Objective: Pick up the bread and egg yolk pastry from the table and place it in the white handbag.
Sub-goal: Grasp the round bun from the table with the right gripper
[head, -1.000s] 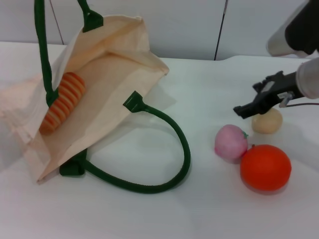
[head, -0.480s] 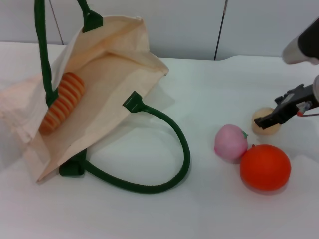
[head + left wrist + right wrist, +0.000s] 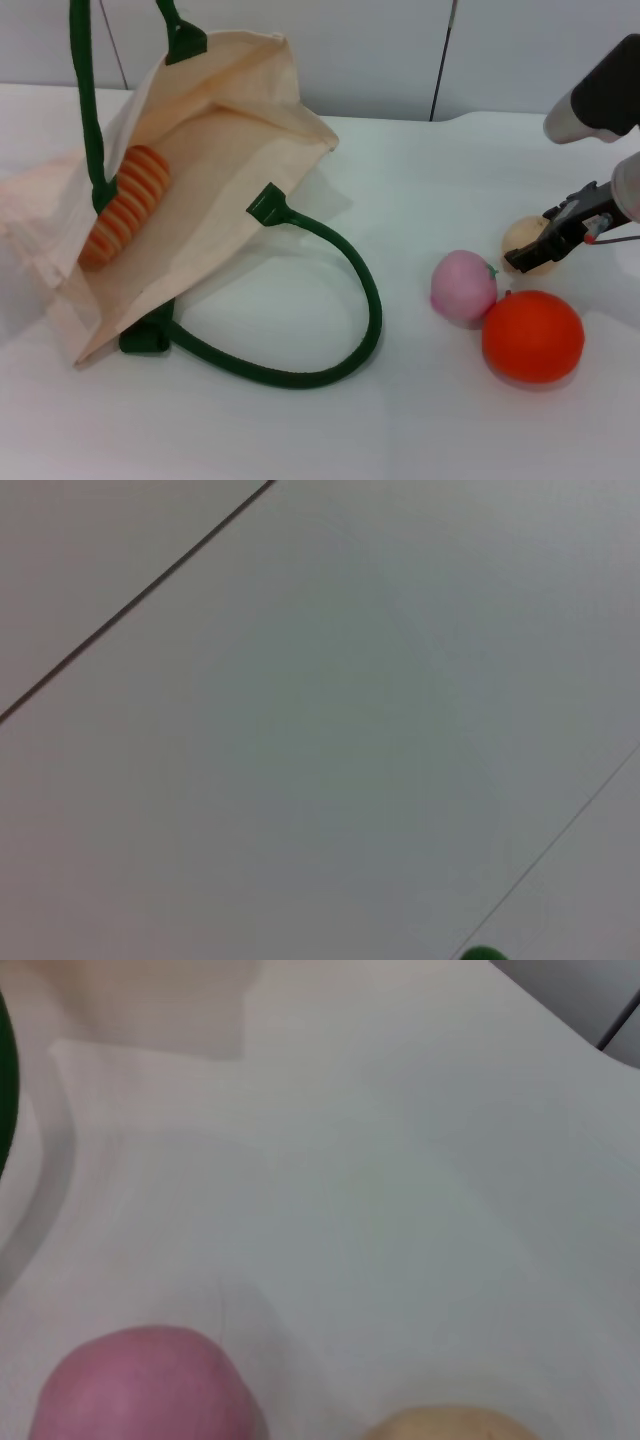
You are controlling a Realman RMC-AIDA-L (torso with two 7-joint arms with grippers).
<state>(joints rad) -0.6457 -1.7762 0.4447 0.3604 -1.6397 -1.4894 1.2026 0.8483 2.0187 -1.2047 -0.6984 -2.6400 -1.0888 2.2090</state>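
The white handbag [image 3: 220, 190] lies open on its side at the left of the table. The striped bread [image 3: 125, 205] rests inside it. One green handle [image 3: 82, 90] rises out of the top of the head view, and a green speck [image 3: 485, 953] shows in the left wrist view. The egg yolk pastry [image 3: 522, 234] sits on the table at the right and also shows in the right wrist view as a tan ball [image 3: 450, 1426]. My right gripper [image 3: 528, 248] is down at the pastry, open, with one dark finger across its front. My left gripper is out of view.
A pink ball [image 3: 463, 285] and a smooth orange ball [image 3: 532, 335] sit close in front of the pastry; the pink ball [image 3: 140, 1385] also shows in the right wrist view. The bag's other green handle [image 3: 368, 300] loops across the middle of the table.
My right gripper has come down from above the pastry and shifted right, settling low against it. The bag, bread and balls have stayed put.
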